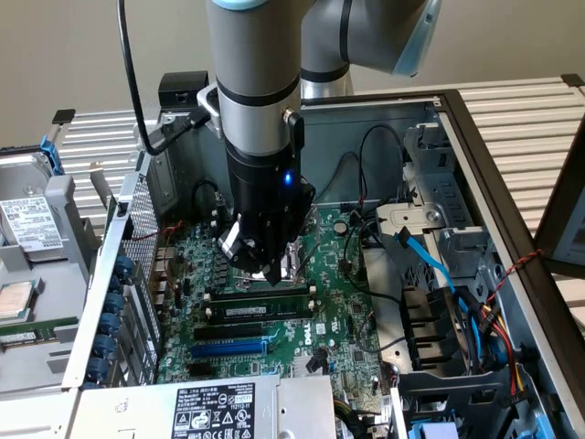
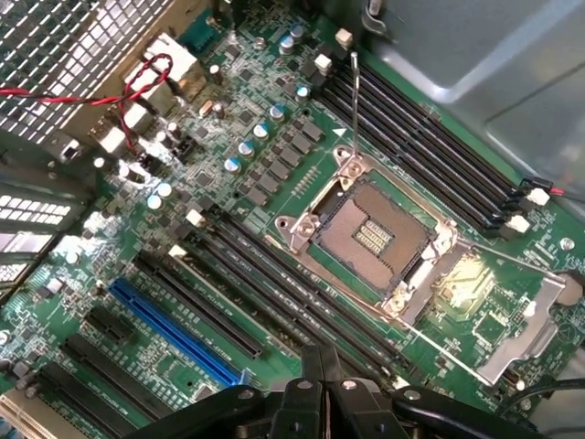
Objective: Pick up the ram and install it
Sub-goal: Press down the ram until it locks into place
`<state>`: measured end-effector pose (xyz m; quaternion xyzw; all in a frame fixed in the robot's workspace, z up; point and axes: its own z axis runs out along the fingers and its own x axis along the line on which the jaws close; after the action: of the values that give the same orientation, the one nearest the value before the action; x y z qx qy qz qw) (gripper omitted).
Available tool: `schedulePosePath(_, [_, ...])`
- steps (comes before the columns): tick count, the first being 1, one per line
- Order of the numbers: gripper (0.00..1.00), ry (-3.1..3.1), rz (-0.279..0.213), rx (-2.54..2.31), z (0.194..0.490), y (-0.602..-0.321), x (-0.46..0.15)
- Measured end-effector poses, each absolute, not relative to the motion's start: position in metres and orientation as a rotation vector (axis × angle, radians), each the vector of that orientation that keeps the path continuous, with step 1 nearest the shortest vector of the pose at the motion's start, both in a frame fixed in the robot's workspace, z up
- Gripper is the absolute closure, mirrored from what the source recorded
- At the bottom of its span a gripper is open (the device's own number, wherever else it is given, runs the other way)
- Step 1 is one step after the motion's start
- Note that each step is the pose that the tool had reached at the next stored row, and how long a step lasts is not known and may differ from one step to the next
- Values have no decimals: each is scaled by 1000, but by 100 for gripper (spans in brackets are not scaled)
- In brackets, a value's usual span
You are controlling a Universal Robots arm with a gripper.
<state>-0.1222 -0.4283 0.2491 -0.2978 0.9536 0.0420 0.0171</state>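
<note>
Hovering above slim flat green ram (image 1: 260,311), black end effector (image 2: 317,355) clenched empty.

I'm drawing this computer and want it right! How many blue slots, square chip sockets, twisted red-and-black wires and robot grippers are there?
blue slot: 1
square chip socket: 1
twisted red-and-black wire: 1
gripper: 1
Total: 4
</note>
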Motion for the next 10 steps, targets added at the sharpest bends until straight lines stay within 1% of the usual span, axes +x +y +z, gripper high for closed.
schedulePosePath(10, [89, 3028, 125, -654, 249, -428, -122])
